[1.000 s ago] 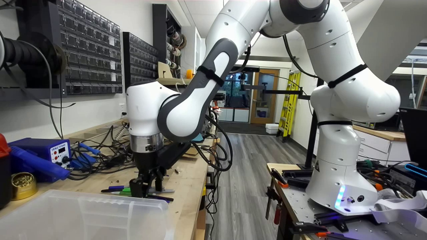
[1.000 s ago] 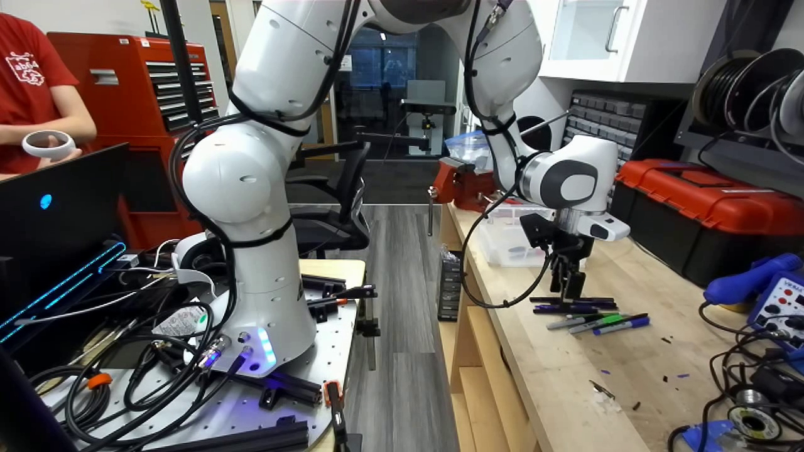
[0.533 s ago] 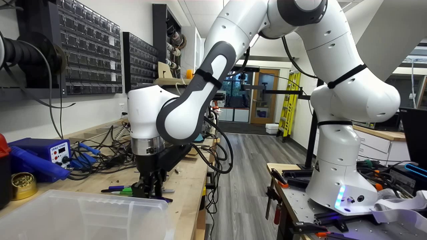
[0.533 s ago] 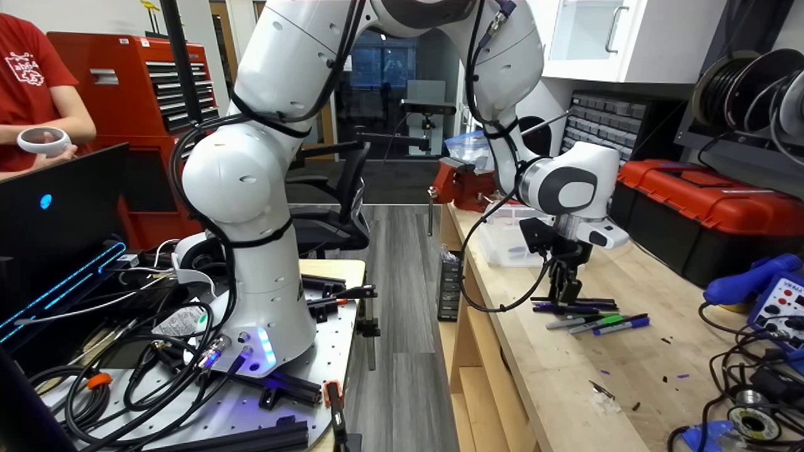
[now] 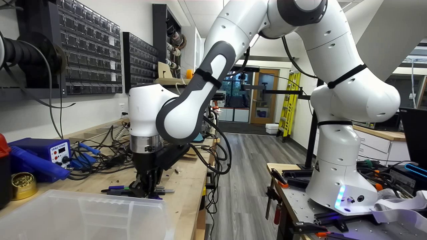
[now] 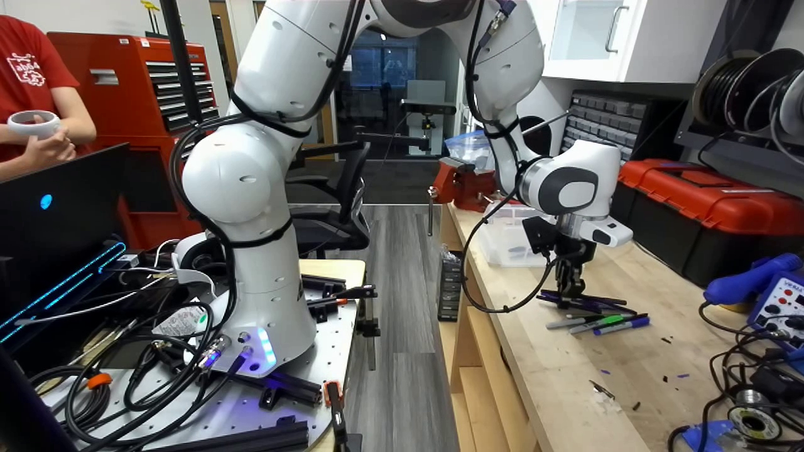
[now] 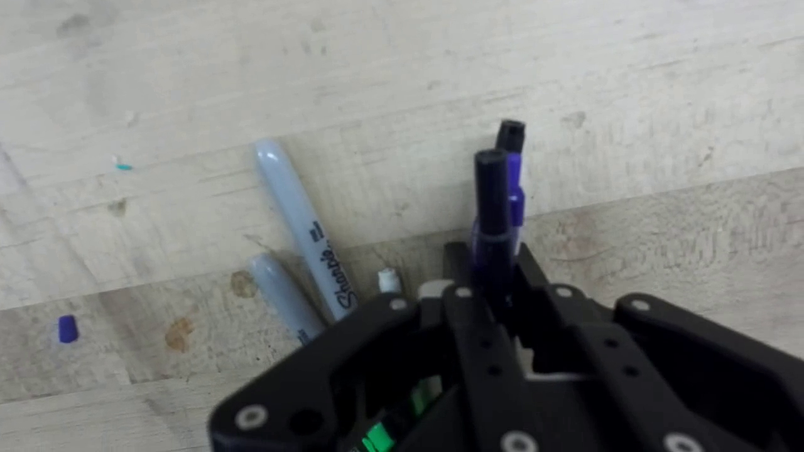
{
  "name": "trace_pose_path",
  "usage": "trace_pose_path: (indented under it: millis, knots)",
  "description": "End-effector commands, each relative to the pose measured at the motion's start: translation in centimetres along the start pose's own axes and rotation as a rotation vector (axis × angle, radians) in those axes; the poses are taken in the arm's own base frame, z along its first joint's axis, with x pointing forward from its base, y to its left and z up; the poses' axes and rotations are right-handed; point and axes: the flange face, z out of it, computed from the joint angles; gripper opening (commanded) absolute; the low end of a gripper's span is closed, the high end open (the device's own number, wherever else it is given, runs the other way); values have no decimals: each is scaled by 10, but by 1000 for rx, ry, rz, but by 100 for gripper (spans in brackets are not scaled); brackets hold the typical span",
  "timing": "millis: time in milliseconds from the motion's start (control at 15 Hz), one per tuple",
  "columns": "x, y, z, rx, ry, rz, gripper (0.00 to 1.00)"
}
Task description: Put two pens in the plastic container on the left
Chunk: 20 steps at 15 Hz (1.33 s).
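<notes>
Holding a dark purple pen [image 7: 492,188] between fingers [image 7: 537,289] drawn almost together, the gripper [image 7: 494,267] hangs low over the wooden table [image 6: 565,376]; the pen's dark end sticks out past the fingertips in the wrist view. Close beside it is a second purple pen [image 7: 515,169], and I cannot tell whether that one is caught too. Both are nearer the table edge facing the robot base [image 6: 270,270] than the edge along the wall [image 5: 96,110]. Next outward lie two gray markers [image 7: 308,232], one lettered Sharpie, then, in an exterior view, a green marker [image 6: 603,321] and a blue-ended marker [image 6: 622,325]. Apart from the pens, close to the robot-side edge, a clear plastic container [image 5: 106,213] stands in both exterior views. A red vise [image 6: 461,185] sits farther along that edge. Toward the wall edge are a red-lidded toolbox [image 6: 710,213] and a blue soldering station [image 5: 61,153]. Well off the table, a red-shirted person [image 6: 31,100] holds a white ring-shaped controller [image 6: 28,130].
</notes>
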Motion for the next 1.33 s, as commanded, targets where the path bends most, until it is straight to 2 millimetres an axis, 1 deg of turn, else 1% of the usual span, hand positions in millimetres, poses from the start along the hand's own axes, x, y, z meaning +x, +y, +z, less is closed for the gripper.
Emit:
trace_pose_path:
  millis: [0,200,333,467,667,800,933,1133,1267]
  knots:
    - [-4,8,-16,20,44,-11,5]
    - [-5,9,-33,31,79,-11,5]
    - [-6,9,-50,41,105,-13,4]
    - [-8,9,-71,53,132,-14,4]
    - [-10,4,-108,72,169,-20,4]
    - [-13,-3,-133,87,194,-32,4]
    - [-16,-12,-154,100,213,-45,4]
    - [-25,-31,-181,127,232,-73,4]
    - [-33,-45,-196,145,235,-95,4]
